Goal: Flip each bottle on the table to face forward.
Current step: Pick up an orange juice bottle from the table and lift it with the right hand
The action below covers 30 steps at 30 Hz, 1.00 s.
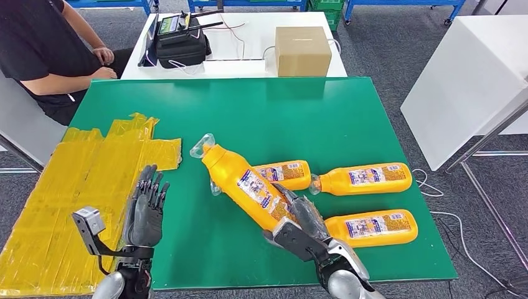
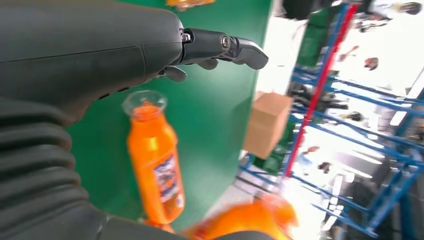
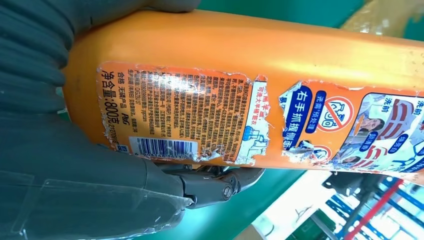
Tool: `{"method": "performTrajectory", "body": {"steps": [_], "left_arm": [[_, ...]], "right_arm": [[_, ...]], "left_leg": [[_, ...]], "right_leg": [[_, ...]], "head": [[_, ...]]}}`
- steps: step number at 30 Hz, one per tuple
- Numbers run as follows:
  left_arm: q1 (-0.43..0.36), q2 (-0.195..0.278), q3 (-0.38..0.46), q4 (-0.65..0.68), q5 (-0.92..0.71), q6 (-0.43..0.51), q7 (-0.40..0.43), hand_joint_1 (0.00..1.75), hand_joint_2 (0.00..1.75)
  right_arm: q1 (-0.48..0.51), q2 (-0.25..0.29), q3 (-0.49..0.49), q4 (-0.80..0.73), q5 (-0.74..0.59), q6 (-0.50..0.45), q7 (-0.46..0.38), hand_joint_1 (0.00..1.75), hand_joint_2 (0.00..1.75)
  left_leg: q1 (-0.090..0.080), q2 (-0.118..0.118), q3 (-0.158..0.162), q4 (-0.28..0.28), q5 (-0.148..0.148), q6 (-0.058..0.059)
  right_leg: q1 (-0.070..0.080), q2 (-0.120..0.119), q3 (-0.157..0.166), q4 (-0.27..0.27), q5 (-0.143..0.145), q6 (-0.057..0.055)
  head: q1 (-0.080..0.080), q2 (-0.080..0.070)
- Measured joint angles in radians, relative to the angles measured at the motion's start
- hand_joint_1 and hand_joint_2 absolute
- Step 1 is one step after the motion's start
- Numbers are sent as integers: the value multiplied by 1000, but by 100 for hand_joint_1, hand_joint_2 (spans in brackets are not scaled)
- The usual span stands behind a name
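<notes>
Right hand (image 1: 306, 215) grips the lower body of one orange bottle (image 1: 246, 184), fingers wrapped around it. Bottle is lifted at an angle, clear cap end pointing up and away toward the far-left, base down in the hand. Right wrist view: the torn label (image 3: 250, 120) with barcode and printed text faces the camera, fingers under the bottle.

Left hand (image 1: 146, 208) holds nothing, fingers apart and extended, hovering over the green bench (image 1: 299, 112) near its left edge, just beside the yellow sheet (image 1: 75, 187). Left wrist view shows its fingers (image 2: 235, 47) stretched out over the green surface.

Three other orange bottles lie on their sides on the bench, labels up:
- one (image 1: 283, 174) partly behind the held bottle, touching or just beside it, can't tell which
- one (image 1: 364, 179) to its right, cap pointing left
- one (image 1: 373, 227) nearer the front edge, just right of the right hand

Far side: white table with a cardboard box (image 1: 302, 50) and a black case (image 1: 180, 43). A seated person (image 1: 43, 56) in a dark shirt is at the far left.
</notes>
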State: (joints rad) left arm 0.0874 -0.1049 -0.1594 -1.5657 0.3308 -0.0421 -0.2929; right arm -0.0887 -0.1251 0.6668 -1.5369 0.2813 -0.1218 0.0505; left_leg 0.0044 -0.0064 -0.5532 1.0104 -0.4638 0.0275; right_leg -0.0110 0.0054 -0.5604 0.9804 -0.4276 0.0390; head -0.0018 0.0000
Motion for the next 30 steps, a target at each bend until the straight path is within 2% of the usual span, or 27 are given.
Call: {"method": "performTrajectory", "body": {"steps": [6, 13, 24, 30], "left_arm": [[-7, 5, 0, 15, 56, -19, 46, 0, 175], [3, 14, -20, 31, 185, -158, 74, 0, 175], [11, 30, -56, 41, 341, -296, 124, 0, 175], [12, 37, -57, 41, 412, -381, 140, 0, 175]], "right_arm": [[0, 31, -4, -31, -26, -25, -14, 175, 175], [-23, 48, 1, -9, -33, -5, -60, 175, 175], [-117, 98, 107, 73, -21, 90, -26, 175, 175], [-186, 114, 182, 132, -23, 189, 5, 175, 175]], "left_leg": [[0, 0, 0, 0, 0, 0], [0, 0, 0, 0, 0, 0], [0, -1, 0, 0, 0, 0], [0, 0, 0, 0, 0, 0]], "right_leg": [[0, 0, 0, 0, 0, 0], [0, 0, 0, 0, 0, 0], [0, 0, 0, 1, 0, 0], [0, 0, 0, 1, 0, 0]], "head": [[0, 0], [0, 0], [0, 0], [0, 0]]}}
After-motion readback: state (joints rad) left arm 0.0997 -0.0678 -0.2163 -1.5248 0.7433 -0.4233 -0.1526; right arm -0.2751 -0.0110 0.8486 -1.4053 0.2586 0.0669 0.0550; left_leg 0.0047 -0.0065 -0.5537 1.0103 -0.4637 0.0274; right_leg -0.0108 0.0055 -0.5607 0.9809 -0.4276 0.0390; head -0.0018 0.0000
